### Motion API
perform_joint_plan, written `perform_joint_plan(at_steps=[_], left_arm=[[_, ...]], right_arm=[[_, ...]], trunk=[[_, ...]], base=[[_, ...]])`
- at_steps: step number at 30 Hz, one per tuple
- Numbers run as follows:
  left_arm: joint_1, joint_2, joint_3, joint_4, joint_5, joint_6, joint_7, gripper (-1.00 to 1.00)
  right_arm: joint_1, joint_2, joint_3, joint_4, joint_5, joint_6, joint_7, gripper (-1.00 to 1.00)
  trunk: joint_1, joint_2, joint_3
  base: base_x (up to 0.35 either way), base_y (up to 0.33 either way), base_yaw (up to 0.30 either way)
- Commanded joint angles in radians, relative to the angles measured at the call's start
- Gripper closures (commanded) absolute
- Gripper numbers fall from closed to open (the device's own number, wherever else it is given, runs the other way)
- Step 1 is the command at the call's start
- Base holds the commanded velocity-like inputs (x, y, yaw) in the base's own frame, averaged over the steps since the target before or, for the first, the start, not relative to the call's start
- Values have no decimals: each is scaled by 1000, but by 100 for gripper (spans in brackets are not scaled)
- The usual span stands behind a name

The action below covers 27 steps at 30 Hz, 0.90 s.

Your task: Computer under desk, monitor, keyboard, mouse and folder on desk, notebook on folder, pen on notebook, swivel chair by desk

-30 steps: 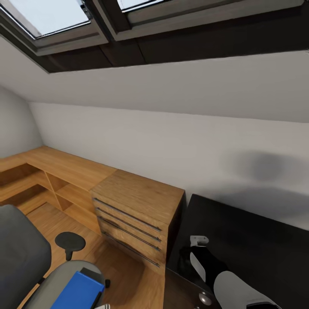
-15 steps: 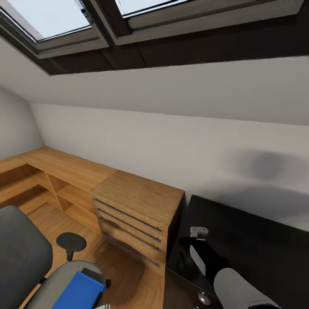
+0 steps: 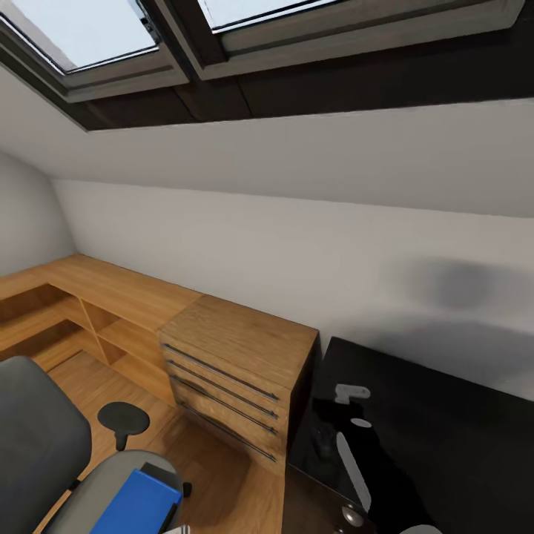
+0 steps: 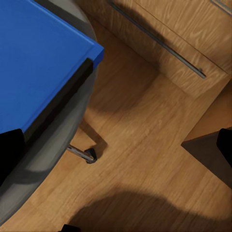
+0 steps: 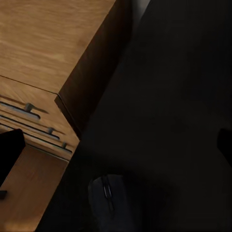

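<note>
A small black mouse (image 5: 106, 195) lies on the glossy black desk (image 5: 169, 96) near its end beside the oak drawers. My right gripper (image 5: 116, 150) hovers open above the desk, just past the mouse, holding nothing. In the head view the mouse (image 3: 322, 441) is a faint dark lump on the desk (image 3: 445, 430). The blue folder (image 3: 137, 504) lies on the grey swivel chair (image 3: 37, 445). My left gripper (image 4: 116, 150) is open over the floor beside the folder (image 4: 38, 58) and the chair seat (image 4: 48, 159). Monitor, keyboard, computer, notebook and pen are out of view.
An oak drawer cabinet (image 3: 237, 363) stands against the desk's end, with low oak shelving (image 3: 81, 311) running along the wall. A sloped wall and skylights (image 3: 81, 30) hang overhead. Oak floor (image 4: 145, 159) lies between chair, cabinet and the desk's dark drawer unit (image 3: 334, 504).
My right arm's grey forearm has drawn back out of the bottom of the head view. The chair and folder have not moved.
</note>
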<state>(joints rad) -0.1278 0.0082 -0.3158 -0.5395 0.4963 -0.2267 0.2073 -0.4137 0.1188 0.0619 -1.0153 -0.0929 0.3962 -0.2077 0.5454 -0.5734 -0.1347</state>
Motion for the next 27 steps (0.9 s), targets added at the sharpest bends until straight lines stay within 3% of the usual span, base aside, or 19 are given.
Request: perform_joint_plan(at_steps=[1, 5, 8, 18, 27], left_arm=[[-1, 1, -8, 0, 7, -5, 8, -100], [-1, 1, -9, 0, 7, -5, 6, -100], [-1, 1, -9, 1, 7, -5, 6, -100], [-1, 2, -5, 0, 7, -5, 7, -100], [-1, 3, -5, 1, 7, -5, 7, -100]], right_arm=[[12, 0, 3, -26, -11, 11, -9, -100], [111, -1, 3, -198, -14, 39, -9, -100], [151, -1, 3, -259, -12, 43, -9, -100], [188, 1, 9, -306, -12, 45, -7, -100], [190, -4, 42, -308, -13, 36, -6, -100]], trunk=[[0, -2, -2], [0, -2, -2], [0, -2, -2], [0, -2, -2], [0, -2, -2]], base=[[0, 0, 0], [0, 0, 0], [0, 0, 0], [-24, 12, 0], [-247, 122, -28]])
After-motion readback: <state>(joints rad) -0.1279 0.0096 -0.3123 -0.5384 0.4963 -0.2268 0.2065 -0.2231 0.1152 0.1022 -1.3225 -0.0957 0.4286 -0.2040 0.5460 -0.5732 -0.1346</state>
